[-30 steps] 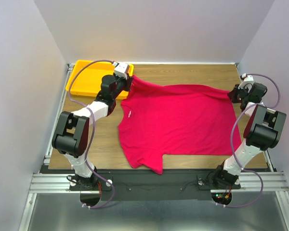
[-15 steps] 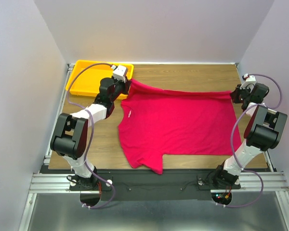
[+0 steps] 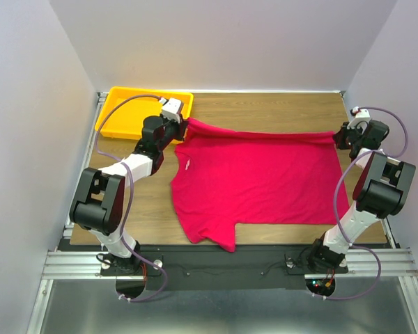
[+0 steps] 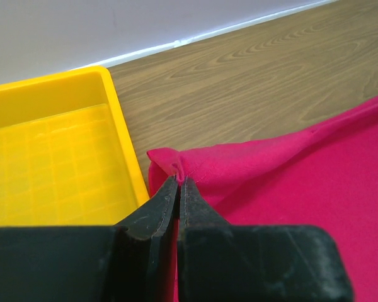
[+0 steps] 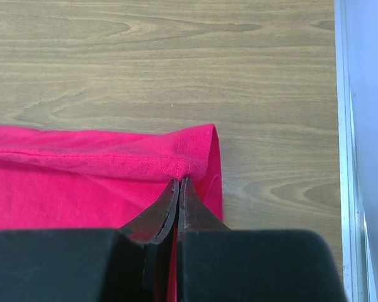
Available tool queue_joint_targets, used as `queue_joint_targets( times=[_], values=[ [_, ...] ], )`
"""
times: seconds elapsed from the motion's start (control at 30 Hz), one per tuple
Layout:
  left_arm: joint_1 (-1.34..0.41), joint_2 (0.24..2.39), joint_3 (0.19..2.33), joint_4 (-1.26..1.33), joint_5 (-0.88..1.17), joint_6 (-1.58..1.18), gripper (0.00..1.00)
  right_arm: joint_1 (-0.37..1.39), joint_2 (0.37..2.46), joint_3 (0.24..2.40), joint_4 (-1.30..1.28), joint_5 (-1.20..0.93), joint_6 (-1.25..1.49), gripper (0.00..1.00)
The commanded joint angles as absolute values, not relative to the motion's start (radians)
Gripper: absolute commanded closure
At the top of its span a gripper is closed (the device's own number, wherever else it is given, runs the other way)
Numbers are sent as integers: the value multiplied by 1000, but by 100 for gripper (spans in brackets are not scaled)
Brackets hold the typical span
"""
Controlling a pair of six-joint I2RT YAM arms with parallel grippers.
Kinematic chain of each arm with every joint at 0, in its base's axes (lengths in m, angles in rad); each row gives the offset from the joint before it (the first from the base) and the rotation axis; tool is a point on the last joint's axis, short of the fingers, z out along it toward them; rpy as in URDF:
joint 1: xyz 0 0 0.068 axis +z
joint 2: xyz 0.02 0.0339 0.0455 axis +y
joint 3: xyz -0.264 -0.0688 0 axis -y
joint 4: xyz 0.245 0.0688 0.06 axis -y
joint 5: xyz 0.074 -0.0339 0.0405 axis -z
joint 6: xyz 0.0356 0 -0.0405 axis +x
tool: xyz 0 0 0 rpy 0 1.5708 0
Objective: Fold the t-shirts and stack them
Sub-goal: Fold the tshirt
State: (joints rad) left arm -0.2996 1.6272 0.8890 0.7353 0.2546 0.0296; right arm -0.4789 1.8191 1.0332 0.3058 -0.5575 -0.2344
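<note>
- From above: shows a crimson-pink t-shirt (image 3: 258, 181) spread over the middle of the wooden counter (image 3: 265, 106), with the collar to the left and a small white label (image 3: 185, 164) at the neck.
- Shows the shirt's far edge drawn into a straight line between the left end effector (image 3: 183, 124) and the right end effector (image 3: 336, 136), one at each far corner.
- Places a yellow tray (image 3: 125, 115) at the far left corner of the counter, just beside the left end effector.
- From the left wrist: finds the left end effector (image 4: 178, 182) clenched on a small pinch of the t-shirt (image 4: 302, 182), jaws pressed together around a peak of cloth.
- Sets the tray (image 4: 50, 163) left of that pinch, its wall just beside the cloth, with bare counter (image 4: 239, 82) beyond.
- From the right wrist: finds the right end effector (image 5: 178, 182) clenched on the hemmed corner of the t-shirt (image 5: 82, 176), jaws closed on a fold just under the stitched hem.
- Leaves wood-grain counter (image 5: 176, 63) beyond the hem and a pale metal rail (image 5: 346, 126) along the right edge.
</note>
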Motion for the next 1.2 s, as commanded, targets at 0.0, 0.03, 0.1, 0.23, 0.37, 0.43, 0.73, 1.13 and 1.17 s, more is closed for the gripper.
queue_joint_targets(
  times=[0.0, 0.03, 0.1, 0.23, 0.37, 0.43, 0.73, 1.13, 1.17],
  values=[
    [-296, 1569, 876, 769, 270, 48, 100, -491, 1790, 1029, 336, -561, -259, 99],
    [-296, 1572, 877, 765, 273, 46, 100, -491, 1790, 1029, 336, -560, -261, 99],
    [-296, 1574, 877, 758, 281, 48, 100, -491, 1787, 1026, 336, -555, -262, 99],
    [-298, 1583, 880, 735, 319, 54, 100, -491, 1783, 1019, 334, -558, -271, 96],
    [-302, 1591, 881, 718, 334, 60, 100, -491, 1781, 1015, 333, -557, -278, 94],
    [-304, 1594, 884, 710, 336, 63, 100, -491, 1782, 1015, 330, -555, -279, 93],
    [-313, 1594, 890, 669, 348, 72, 100, -491, 1790, 1012, 307, -560, -307, 88],
    [-328, 1580, 887, 630, 368, 90, 100, -497, 1692, 982, 276, -557, -354, 46],
    [-331, 1578, 887, 624, 370, 94, 100, -495, 1672, 982, 262, -558, -354, 41]
  ],
)
